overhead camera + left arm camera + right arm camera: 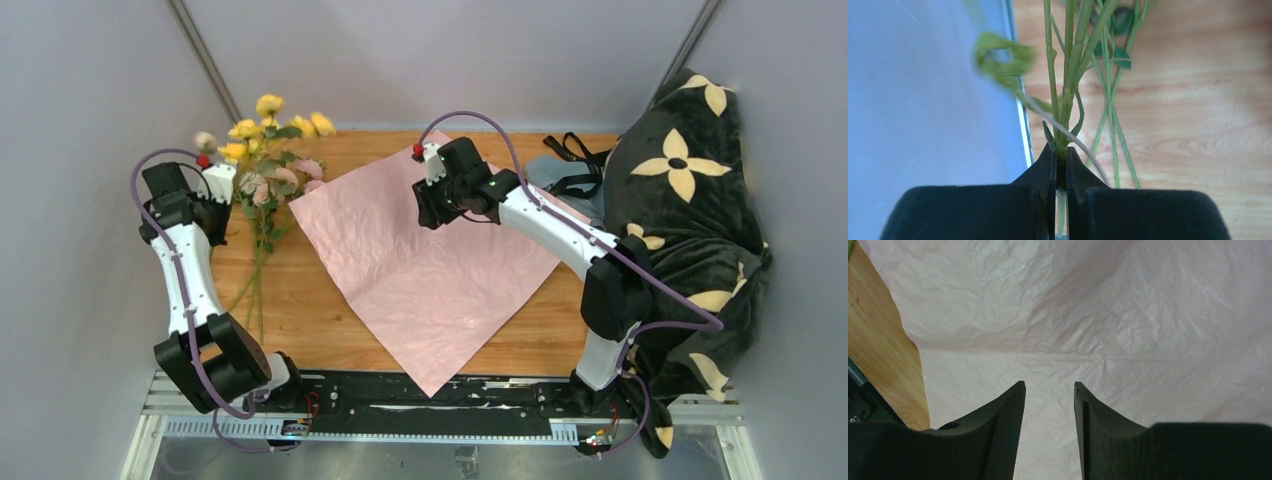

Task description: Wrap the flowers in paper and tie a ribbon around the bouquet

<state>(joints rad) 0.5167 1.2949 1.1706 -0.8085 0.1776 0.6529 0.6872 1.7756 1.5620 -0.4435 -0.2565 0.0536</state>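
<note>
We see the flowers (pixel 268 150) at the far left of the worktop (pixel 310 320). Their yellow, pink and white blooms point toward the far edge, and their thin green stems trail back toward the near side. The left gripper (pixel 1061 156) is pressed together on the stems. In its wrist view the two black fingers (pixel 1040 172) stand almost touching, with a green stem pinched in the narrow slot between them. More stems fan out above the tips, and a few thinner ones show blurred over the wood beyond. The stems in the gripper are raised off the worktop.

The paper (pixel 430 270) lies spread flat in the middle of the worktop, pale pink face up and crinkled. It is turned like a diamond, so its near corner reaches over the near edge onto the black rail. Its left corner is just beside the lowest pink blooms.

The right gripper (pixel 1049 386) hangs over the far part of the paper. Its fingers are spread, with only the pink sheet visible between them.

At the far right we make out the ribbon (pixel 580 160), black and looped. It lies on a grey-blue cloth (pixel 543 172), well apart from the flowers. A dark blanket (pixel 690 210) with pale flower shapes is heaped beside it.
</note>
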